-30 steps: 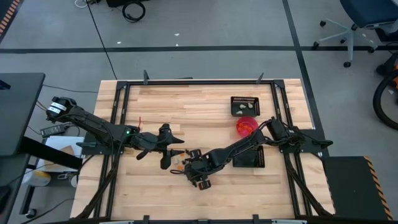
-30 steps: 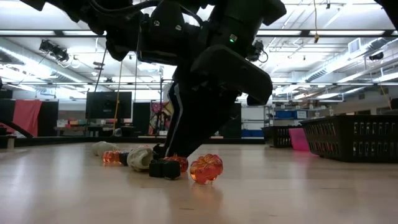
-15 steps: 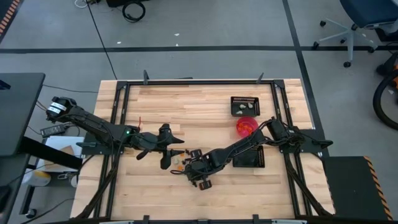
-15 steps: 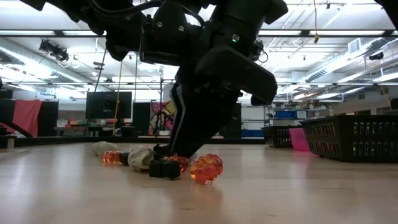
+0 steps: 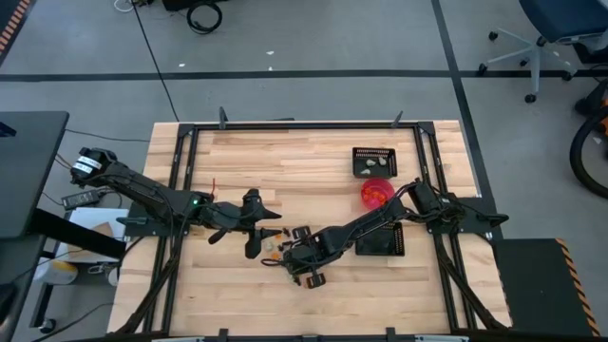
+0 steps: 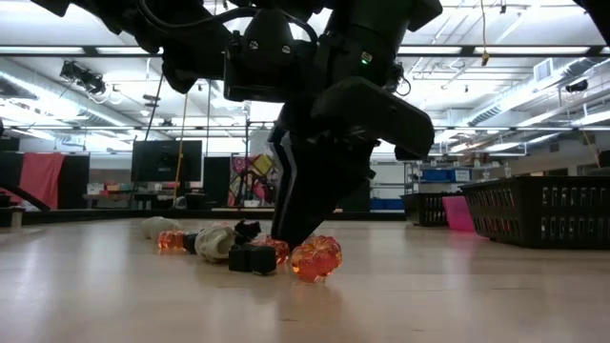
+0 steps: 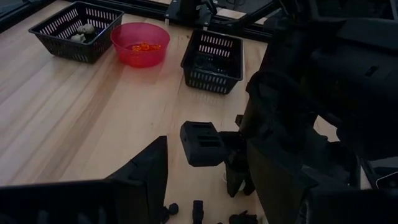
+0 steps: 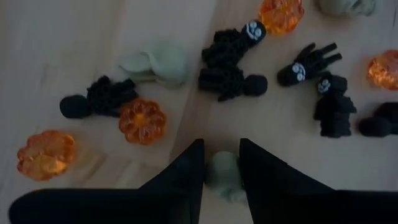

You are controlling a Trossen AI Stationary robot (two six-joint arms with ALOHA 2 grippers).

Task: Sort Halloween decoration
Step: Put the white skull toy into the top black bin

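The Halloween trinkets lie in a loose pile on the bare wood near the table's middle (image 5: 275, 247). In the right wrist view they are orange pumpkins (image 8: 142, 120), black figures (image 8: 230, 81) and pale cream pieces (image 8: 155, 62). My right gripper (image 8: 222, 163) stands over the pile, pointing down, shut on one pale cream trinket. In the low view its fingers (image 6: 303, 205) reach the table behind an orange pumpkin (image 6: 315, 258). My left gripper (image 5: 253, 224) hovers open just left of the pile and touches nothing. My right gripper pinches a pale cream trinket (image 8: 225, 179) between its two fingertips (image 8: 186, 167). It comes from above, pointing down. The trinket fills the gap between them. I cannot tell whether it rests on the wood or is lifted.
A black mesh tray holding pale pieces (image 5: 372, 161) sits toward the far right. The round pink-red bowl (image 5: 376, 191) with orange bits is just nearer. A second black mesh tray (image 5: 380, 239) lies beside the right arm. Bare wood stretches toward the near and left edges.
My right gripper has shifted slightly over the pile, and in the low view its fingers now stand more upright. The trinkets around it have stayed where they were.
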